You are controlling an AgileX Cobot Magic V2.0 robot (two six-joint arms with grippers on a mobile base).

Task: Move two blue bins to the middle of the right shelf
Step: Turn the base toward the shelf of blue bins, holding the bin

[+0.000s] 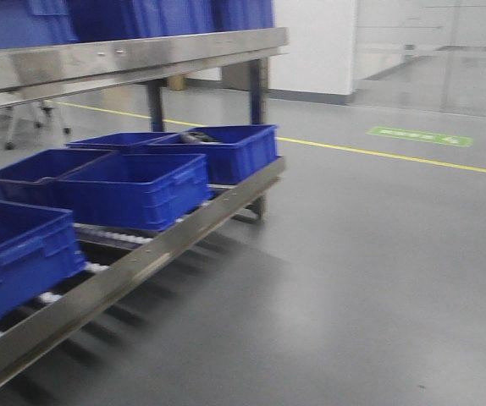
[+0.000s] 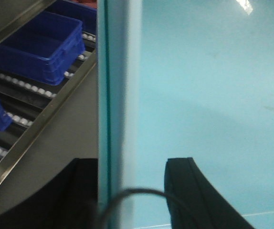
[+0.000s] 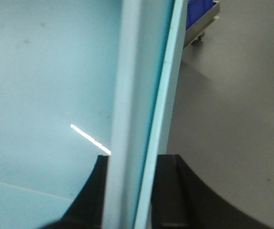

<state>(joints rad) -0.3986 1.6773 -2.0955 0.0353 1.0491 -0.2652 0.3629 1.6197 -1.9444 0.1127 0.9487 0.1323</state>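
While each end effector clamps a pale teal bin wall (image 2: 118,95), deep-blue ribbed bins (image 1: 137,188) sit on rollers.

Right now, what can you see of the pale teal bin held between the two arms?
The pale teal bin looks like smooth, glossy plastic with a thick rim. Each wrist view shows a wall edge-on: the left end effector straddles one wall, the right end effector the opposite one. Its floor looks bare, with light glare. The front view misses it.

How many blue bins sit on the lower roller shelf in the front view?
6 visible: nearest bin at left, a sliver of one behind it, front-middle bin, one behind it, far-right bin, and one behind that. More may lie beyond the left edge.
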